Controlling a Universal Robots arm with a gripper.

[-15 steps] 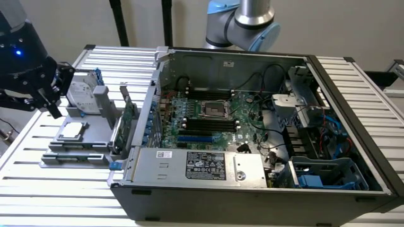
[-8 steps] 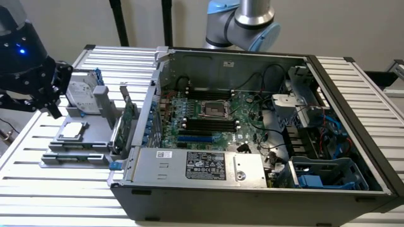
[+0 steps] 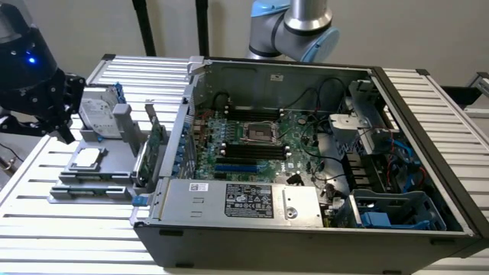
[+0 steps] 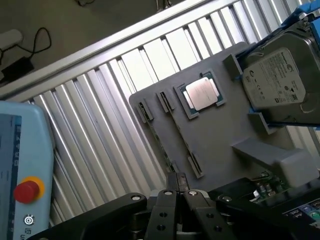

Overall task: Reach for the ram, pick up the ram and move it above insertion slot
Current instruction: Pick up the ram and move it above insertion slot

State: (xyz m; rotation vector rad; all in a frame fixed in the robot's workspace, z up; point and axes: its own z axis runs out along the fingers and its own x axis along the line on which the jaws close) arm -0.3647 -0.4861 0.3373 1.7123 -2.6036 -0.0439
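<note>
Step in hand: the reach, in my judgement; no pickup is made. My gripper [image 3: 65, 134] [image 4: 177, 182] hangs over the far left corner of the grey fixture plate [image 3: 114, 192] [image 4: 215, 140], on the exterior view's left. My fingers [image 4: 167, 200] are drawn together at the tips with nothing between them.

Location of the ram [image 3: 142, 166]: I take it to be one of the thin sticks in the two long, low holders along the plate's near edge, in front of the processor. The wider green card [image 3: 157, 134] stands apart from it, at the plate's right border.

What the pickup calls for, as I judge it: fingers parted, travel toward the near edge of the plate, and jaws squared to the stick's thin edge.

Surroundings: the hard drive [image 3: 99, 112] [image 4: 280, 82] stands propped close beside me, and the processor [image 3: 88, 157] [image 4: 202, 93] lies flat on the plate. Only the processor sits near the path. The two ram holders sit side by side, so a mistaken grasp is a risk. The black memory slots [image 3: 256, 150] lie inside the case, well apart from me.
</note>
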